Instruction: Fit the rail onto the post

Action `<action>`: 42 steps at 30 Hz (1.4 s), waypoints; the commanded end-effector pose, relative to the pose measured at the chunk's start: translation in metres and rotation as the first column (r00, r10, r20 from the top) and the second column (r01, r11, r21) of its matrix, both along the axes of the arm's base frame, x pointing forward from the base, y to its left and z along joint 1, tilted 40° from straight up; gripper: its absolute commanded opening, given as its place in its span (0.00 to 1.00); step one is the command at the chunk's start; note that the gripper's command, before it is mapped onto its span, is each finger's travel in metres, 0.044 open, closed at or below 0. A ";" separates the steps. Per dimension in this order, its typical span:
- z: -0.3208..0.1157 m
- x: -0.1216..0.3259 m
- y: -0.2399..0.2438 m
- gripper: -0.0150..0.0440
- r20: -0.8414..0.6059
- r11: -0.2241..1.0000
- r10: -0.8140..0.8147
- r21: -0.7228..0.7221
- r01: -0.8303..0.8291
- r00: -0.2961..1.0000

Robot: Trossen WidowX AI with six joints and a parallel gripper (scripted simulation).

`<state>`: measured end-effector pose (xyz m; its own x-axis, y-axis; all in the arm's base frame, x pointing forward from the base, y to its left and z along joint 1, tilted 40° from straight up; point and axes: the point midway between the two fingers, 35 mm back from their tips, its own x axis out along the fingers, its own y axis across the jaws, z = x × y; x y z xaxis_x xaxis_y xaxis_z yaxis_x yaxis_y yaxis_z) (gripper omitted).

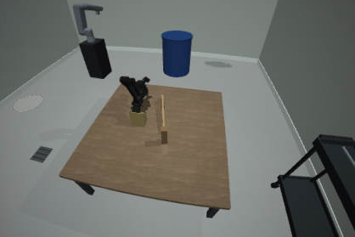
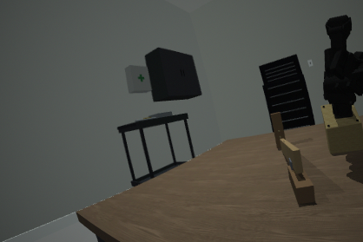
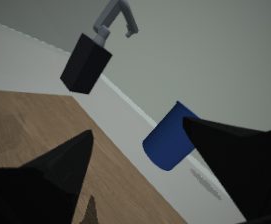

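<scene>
The rail (image 1: 163, 110) (image 2: 292, 156) is a long, thin, light wooden board. Its far end sits in the bracket on the low footboard block (image 2: 305, 192), and its other end lies low by the upright brown post (image 1: 164, 136) (image 2: 277, 127). A small peg shows faintly on the post's face in the exterior view; the rail's holes cannot be made out. My gripper (image 3: 138, 127) is open and empty, its two black fingers wide apart. It is raised well above the table, to one side of the rail, and touches nothing. The rail and post are outside the wrist view.
The arm stands on a yellowish block (image 1: 138, 119) (image 2: 344, 136) beside the rail on the wooden table (image 1: 191, 170) (image 2: 195, 199) (image 3: 26, 125). Beyond the table are a blue barrel (image 1: 176, 55) (image 3: 171, 137), a black pedestal (image 1: 96, 59) (image 3: 86, 65) and a dark cart (image 1: 306, 200).
</scene>
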<state>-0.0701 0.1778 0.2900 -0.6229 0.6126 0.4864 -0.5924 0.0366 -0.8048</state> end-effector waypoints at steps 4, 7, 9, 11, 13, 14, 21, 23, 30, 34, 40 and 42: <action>0.001 0.013 0.015 1.00 -0.015 0.997 -0.062 -0.042 0.062 0.998; 0.000 0.044 0.041 1.00 -0.040 0.975 -0.189 -0.128 0.182 0.981; -0.003 0.069 0.058 1.00 -0.054 0.944 -0.284 -0.193 0.269 0.957; -0.006 0.096 0.071 1.00 -0.066 0.902 -0.374 -0.256 0.347 0.925; -0.009 0.123 0.080 1.00 -0.076 0.855 -0.456 -0.313 0.413 0.887; -0.011 0.136 0.084 1.00 -0.080 0.829 -0.496 -0.342 0.444 0.865; -0.034 0.230 0.089 1.00 -0.052 0.598 -0.735 -0.519 0.611 0.676; -0.042 0.248 0.086 1.00 -0.017 0.538 -0.775 -0.541 0.646 0.632; -0.086 0.298 0.072 1.00 0.143 0.331 -0.835 -0.641 0.693 0.531; -0.128 0.333 0.050 1.00 0.281 0.157 -0.831 -0.710 0.687 0.481; -0.192 0.366 0.001 1.00 0.435 -0.064 -0.758 -0.791 0.609 0.486; -0.214 0.371 -0.023 1.00 0.464 -0.129 -0.725 -0.817 0.562 0.509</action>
<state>0.2936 0.1809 0.0992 0.3703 0.7559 -0.5398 -0.7701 -0.0751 -0.6335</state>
